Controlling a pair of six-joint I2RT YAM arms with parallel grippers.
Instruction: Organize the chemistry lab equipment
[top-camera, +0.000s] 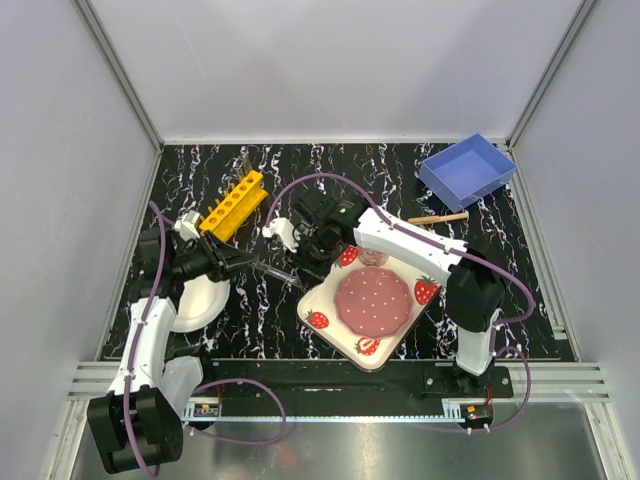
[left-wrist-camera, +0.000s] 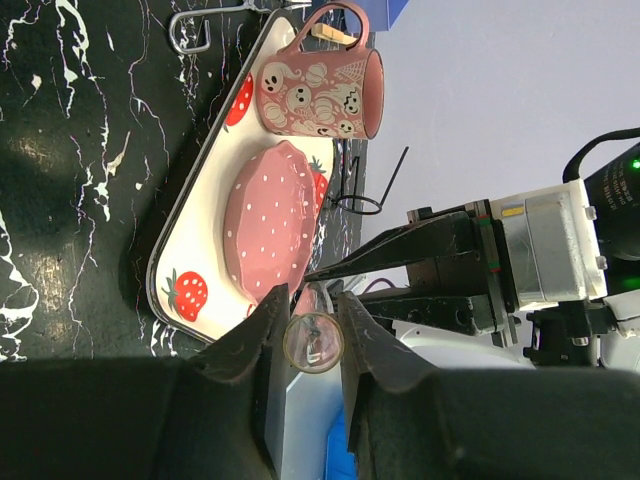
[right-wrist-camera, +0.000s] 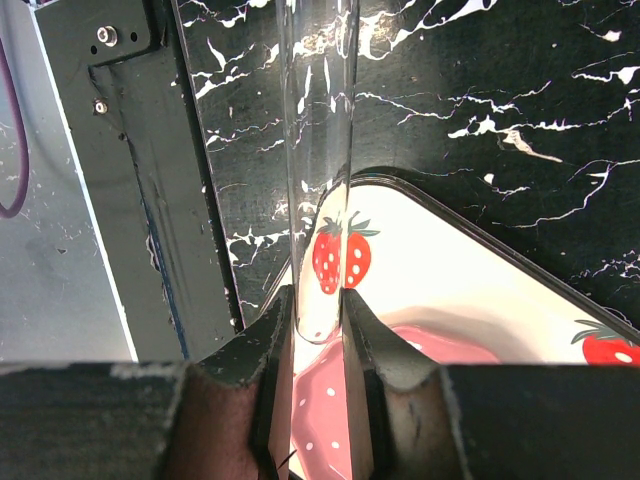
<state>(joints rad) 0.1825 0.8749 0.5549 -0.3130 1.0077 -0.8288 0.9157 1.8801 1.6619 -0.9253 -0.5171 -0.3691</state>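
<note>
Well above the middle of the table, the left gripper (left-wrist-camera: 312, 305) is clamped on the round end of a thin clear tube (right-wrist-camera: 320, 150). Its arm folds up above a round white plate (top-camera: 200, 300) and points rightward. The right gripper (right-wrist-camera: 318, 298) pinches the same tube's other end, its arm stretched leftward over the strawberry-print tray (right-wrist-camera: 420, 250). The tube spans the gap between the two facing claws, roughly level.

This looks like a hand-over. To do it well, one claw should let go fully before either arm moves, with no twisting, since the tube looks fragile. Further back, just beyond the left arm, lies the yellow plastic rack with a row of holes (top-camera: 232, 205). The tube will need tipping upright over a hole.
</note>
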